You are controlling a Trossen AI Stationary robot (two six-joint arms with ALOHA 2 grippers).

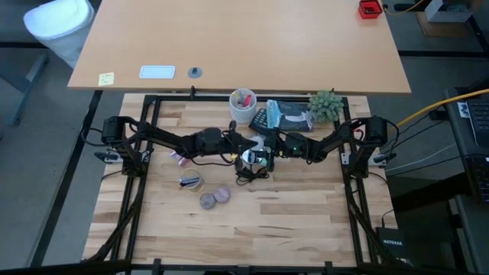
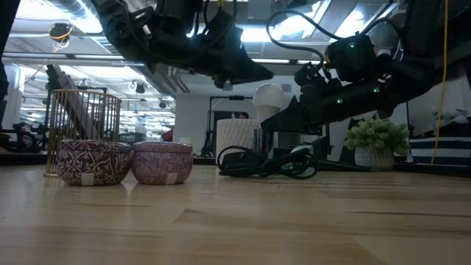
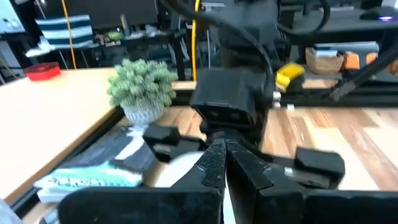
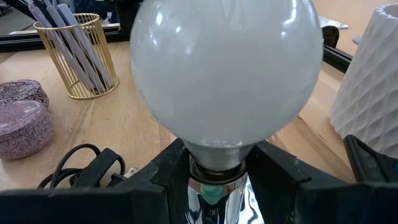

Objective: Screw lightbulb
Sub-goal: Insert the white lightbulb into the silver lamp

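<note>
- Both arms crowd the middle of the table, and from above the meeting point is a dark tangle; the lightbulb (image 1: 246,157) shows there only as a small pale spot.
- The right gripper (image 4: 217,171) pinches the top of the chrome lamp stand, just below the lightbulb's neck, one dark finger on each side, the white globe standing upright above them.
- The bulb's screw base is mostly buried in the stand; only a sliver shows.
- From table height the bulb (image 2: 269,96) sits raised off the wood, between the two arms, with a coil of black cable (image 2: 268,163) lying on the table below it.
- The left gripper (image 3: 222,163) has its fingers pressed together, holding nothing, just above the bulb.
- Left of the arms, a gold wire basket (image 4: 78,57) holds a bunch of pale sticks.
- The white patterned cup (image 1: 243,107) at the far edge holds pens; only their tips show.
- Two purple tins (image 2: 124,162) sit side by side, touching, lids on; contents hidden.
- A small potted plant (image 1: 326,105) stands far right.
</note>
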